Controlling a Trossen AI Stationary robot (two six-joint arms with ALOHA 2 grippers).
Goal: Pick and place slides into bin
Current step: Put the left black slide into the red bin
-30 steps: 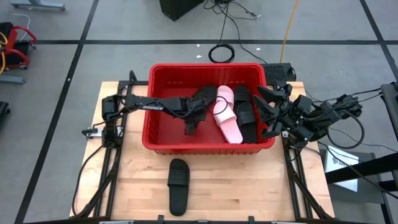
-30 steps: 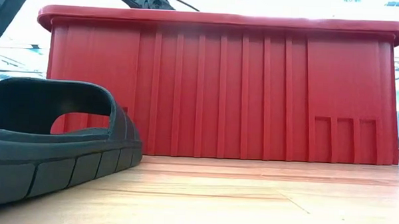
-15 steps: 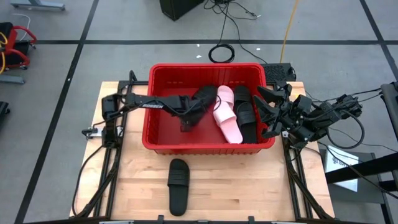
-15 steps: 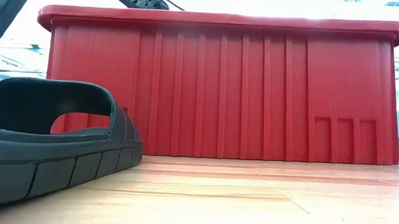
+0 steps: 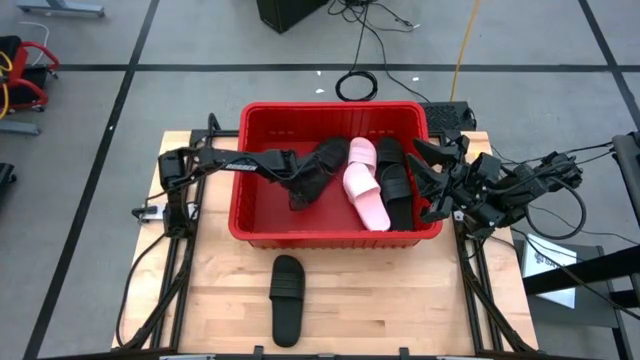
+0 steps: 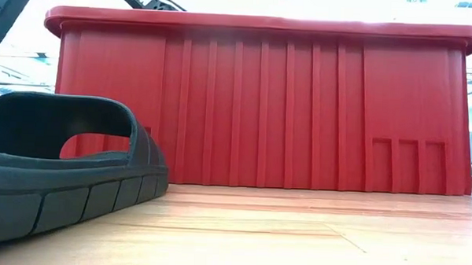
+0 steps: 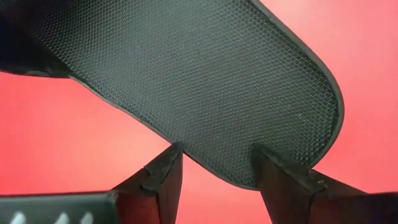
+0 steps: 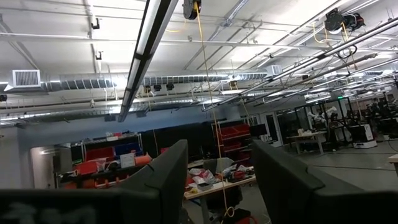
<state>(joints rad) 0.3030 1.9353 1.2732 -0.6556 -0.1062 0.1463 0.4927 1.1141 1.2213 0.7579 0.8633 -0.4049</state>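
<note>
Reaching over the wall of the bin with the left hand, down inside the red crate and low over its floor. Fingers partly open, not clenched. Right at the tips of that hand, a black slide. From the left wrist, fills the space ahead of the left hand as a broad, dark, finely textured black slide, its rounded end reaching in between the two tips. Cannot tell whether either tip actually presses on it. Red bin plastic showing around the slide's edges.

Further from the left hand, past that slide, a pink slide lying lengthwise on the bin floor, close beside the black one. Beyond the pink one again, toward the right hand, a second black slide lying alongside it, close against the bin's wall.

Waiting outside the bin with the right hand, just beside the wall nearest that second black slide. Released and empty in the wrist view of the right hand: fingers apart, framing only ceiling lights and distant shelving.

Away from both hands, outside the bin on the wooden surface, a third black slide, near the bin's front wall without touching it. From the low view, looms large as the third black slide, strap arched up, sole flat on the surface, with the ribbed wall of the bin upright just behind.
</note>
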